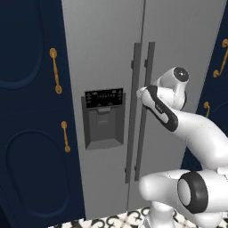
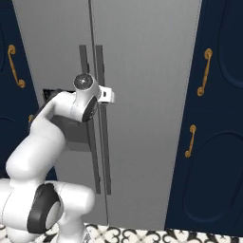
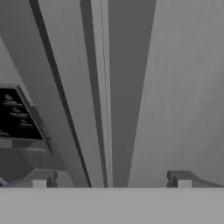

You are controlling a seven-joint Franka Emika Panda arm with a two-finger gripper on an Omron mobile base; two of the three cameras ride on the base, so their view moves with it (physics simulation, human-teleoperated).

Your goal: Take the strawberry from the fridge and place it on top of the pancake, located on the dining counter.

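The tall grey fridge (image 1: 107, 53) stands right in front of me with both doors shut. Its two long vertical handles (image 1: 149, 120) run down the middle seam. My gripper (image 1: 141, 93) is up against these handles at about dispenser height. In the hand view my gripper (image 3: 111, 181) is open, its fingertips (image 3: 43, 178) spread wide with a handle (image 3: 127, 109) running up between them and nothing held. From the right base view the hand (image 2: 107, 95) sits at the handles (image 2: 105, 152). The strawberry is hidden behind the shut doors. The pancake and dining counter are out of view.
The black-panelled dispenser recess (image 1: 103, 118) is on the left door. Navy cabinets with gold handles flank the fridge on the left (image 1: 31, 111) and right (image 2: 213, 118). Patterned floor tiles (image 1: 111, 220) lie at the fridge's foot.
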